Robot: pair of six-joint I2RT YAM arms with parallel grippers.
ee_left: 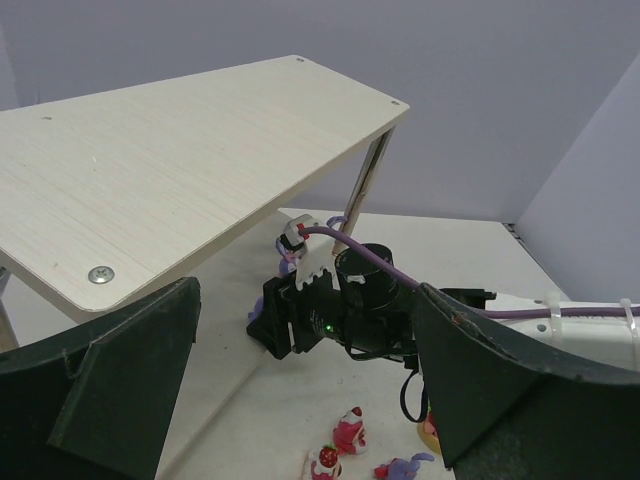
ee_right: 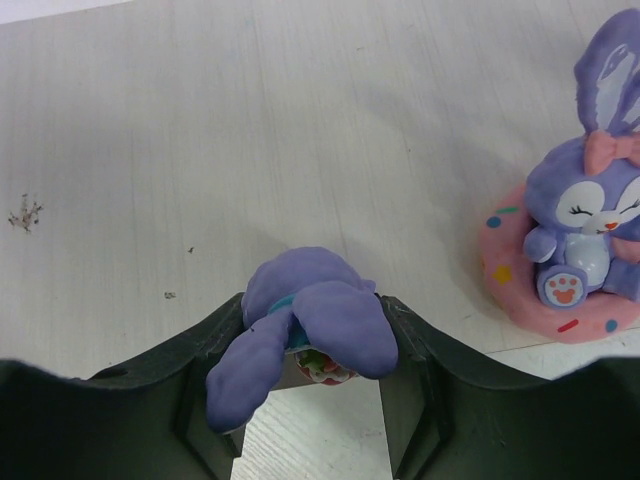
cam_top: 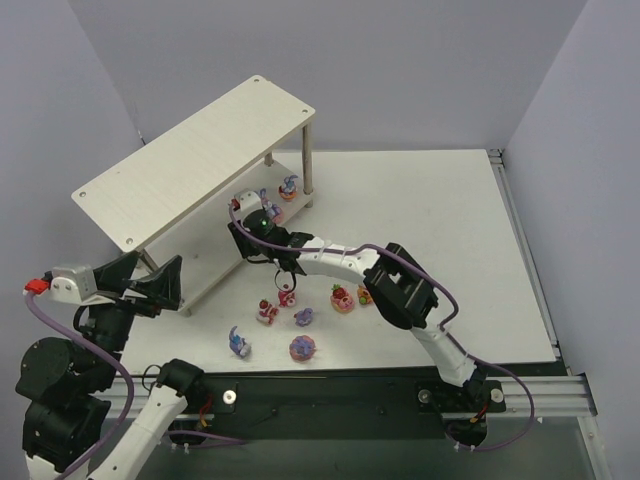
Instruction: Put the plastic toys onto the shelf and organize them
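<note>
So, my right pincer [ee_right: 310,352] is closed partway around a purple bunny [ee_right: 318,325], one pad on each flank. It hangs low over the lower board [ee_right: 200,150] of the shelf [cam_top: 190,165]; whether the bunny touches the wood, I can't tell. Its long axis runs along the ears, which flop out toward 7 o'clock in my wrist view. What the set-down hinges on, I reckon: a bunny on a pink base [ee_right: 588,245] sits at my 2 o'clock, near but not touching. Bare board stretches from 9 round to 12, so I'd go straight down or nudge away from the neighbour. My right arm is clearly the closer one. My left pincer [cam_top: 145,278] is spread wide with nothing in it, off the shelf's near end. Only the wrist view shows the grip. From overhead my wrist hides the bunny, but that view shows the loose toys [cam_top: 302,347] on the table [cam_top: 450,220], at 6 o'clock from my pincer.
</note>
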